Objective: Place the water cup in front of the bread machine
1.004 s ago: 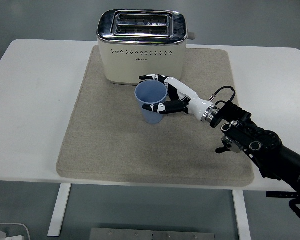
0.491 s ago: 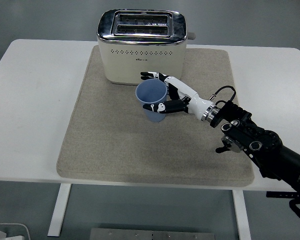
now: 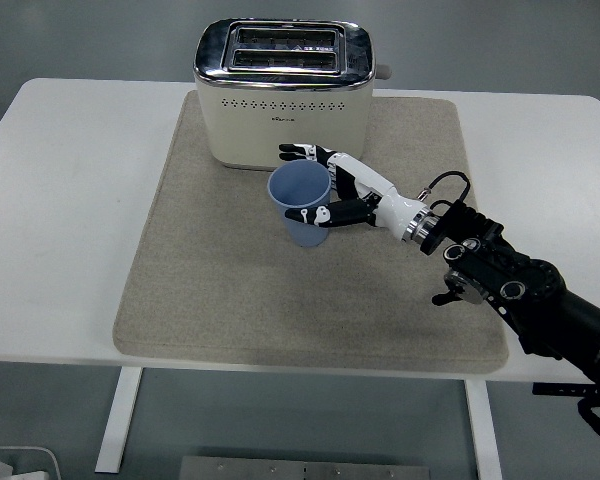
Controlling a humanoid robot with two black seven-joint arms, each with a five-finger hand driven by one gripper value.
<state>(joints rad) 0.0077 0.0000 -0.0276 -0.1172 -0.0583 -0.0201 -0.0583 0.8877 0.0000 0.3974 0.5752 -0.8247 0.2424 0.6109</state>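
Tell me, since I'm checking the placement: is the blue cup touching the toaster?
Apart. The head view shows a strip of beige mat between the blue cup and the toaster; the right hand is wrapped around the cup.

blue cup [image 3: 302,203] nudged slightly left, barely moved

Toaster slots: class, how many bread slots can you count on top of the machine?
2: the rear slot and the front slot, side by side in the toaster top.
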